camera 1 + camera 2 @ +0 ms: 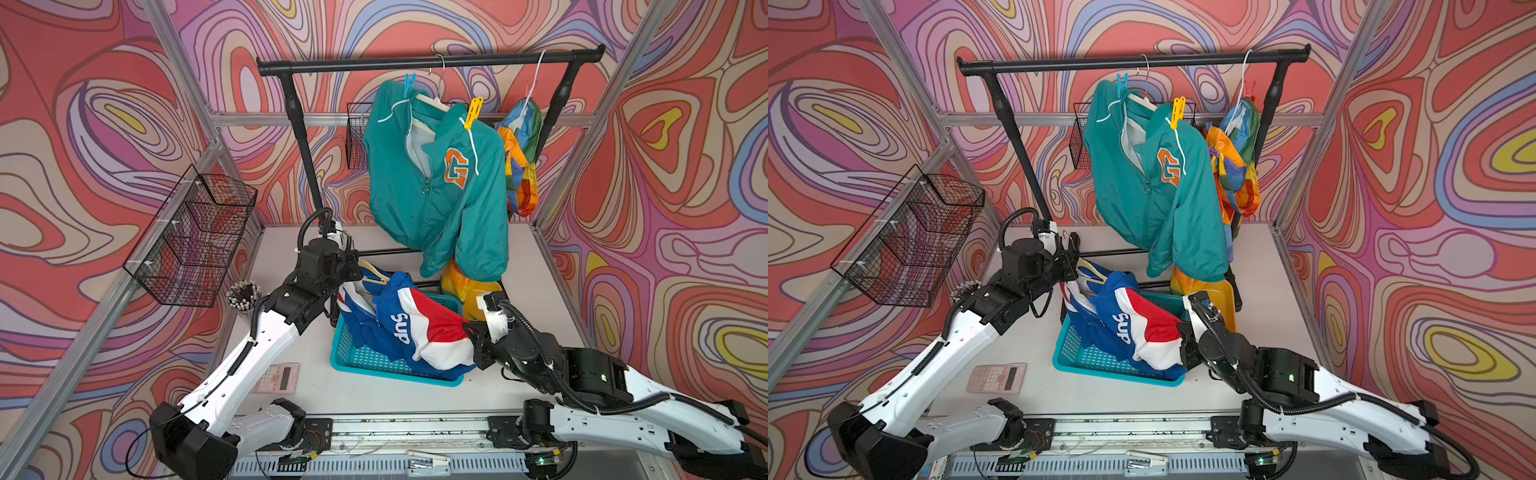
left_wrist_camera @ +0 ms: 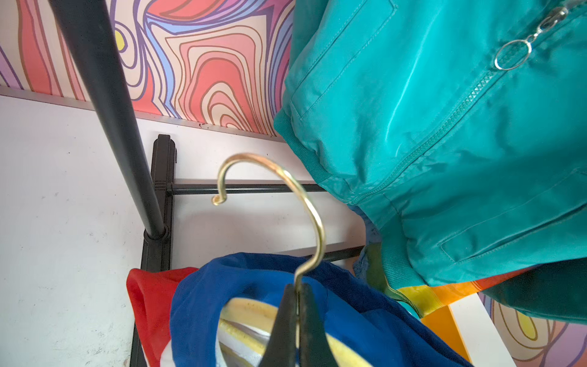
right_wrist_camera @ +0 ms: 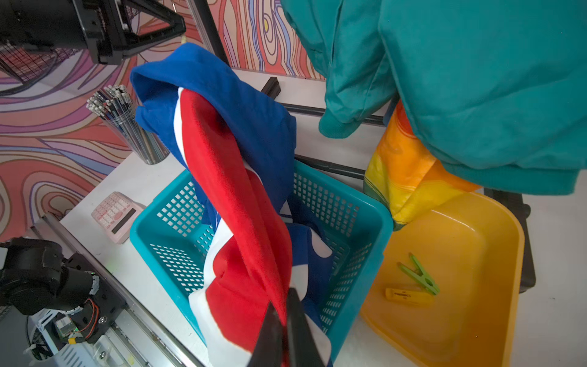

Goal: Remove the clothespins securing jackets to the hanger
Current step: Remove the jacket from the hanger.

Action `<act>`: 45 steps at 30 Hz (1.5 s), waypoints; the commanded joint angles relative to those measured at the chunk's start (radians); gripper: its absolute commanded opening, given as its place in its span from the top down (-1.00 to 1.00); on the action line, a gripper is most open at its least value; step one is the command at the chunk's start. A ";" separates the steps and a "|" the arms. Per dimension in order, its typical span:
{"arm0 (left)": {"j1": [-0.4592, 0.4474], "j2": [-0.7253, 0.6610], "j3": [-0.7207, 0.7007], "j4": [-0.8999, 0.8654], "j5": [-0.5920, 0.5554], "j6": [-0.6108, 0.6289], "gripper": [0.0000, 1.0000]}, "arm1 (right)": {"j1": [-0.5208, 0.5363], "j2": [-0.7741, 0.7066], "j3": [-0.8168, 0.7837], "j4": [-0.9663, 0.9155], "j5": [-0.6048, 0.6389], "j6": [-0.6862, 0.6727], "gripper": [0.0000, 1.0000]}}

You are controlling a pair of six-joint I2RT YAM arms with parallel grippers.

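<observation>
Where the blue jacket drapes over the teal basket, the right end effector pinches its fabric at 3 o'clock; the left end effector clamps the hanger hook at 10 o'clock. A green clothespin lies in the yellow tray. At 12 o'clock, a blue clothespin and a yellow clothespin pin the hanging teal jacket.

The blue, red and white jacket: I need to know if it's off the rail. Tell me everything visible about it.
The jacket is soft-looking fabric, blue with a red band edged in white and white letters "SUP". Off the rail, it hangs crumpled between both grippers, sagging into the teal basket. The left gripper is shut on the brass hook of its cream hanger; the right gripper pinches its red-and-white part.
</observation>
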 commanded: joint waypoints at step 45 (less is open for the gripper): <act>0.067 -0.022 -0.049 -0.060 0.033 -0.074 1.00 | -0.185 0.323 0.148 0.218 -0.304 -0.335 -0.13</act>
